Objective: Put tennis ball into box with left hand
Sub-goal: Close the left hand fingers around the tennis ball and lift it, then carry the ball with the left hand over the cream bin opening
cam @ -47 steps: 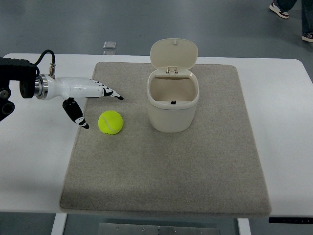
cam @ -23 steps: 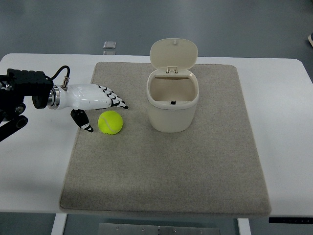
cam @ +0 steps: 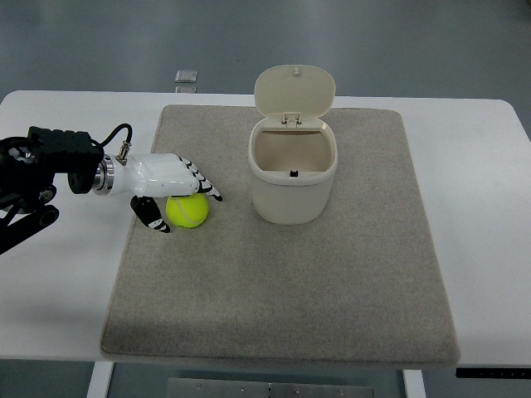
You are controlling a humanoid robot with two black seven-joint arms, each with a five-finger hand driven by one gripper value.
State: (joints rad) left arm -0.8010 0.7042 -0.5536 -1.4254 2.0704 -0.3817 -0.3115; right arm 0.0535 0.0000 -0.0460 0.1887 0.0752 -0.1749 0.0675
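Yellow-green felt tennis ball (cam: 188, 211) lies on the grey rectangular mat (cam: 282, 282), left of centre in the frame, beside the cream plastic box (cam: 294, 178) with its hinged lid raised. White left hand (cam: 166, 181) reaches over the ball from the left, fingers (cam: 202, 182) spread across its top, thumb at its left side, not closed. White surface (cam: 58, 282) carries the mat.

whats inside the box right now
Nothing visible: the open box shows bare inner walls, though its near rim hides part of the floor. The ball is still outside, on the mat.
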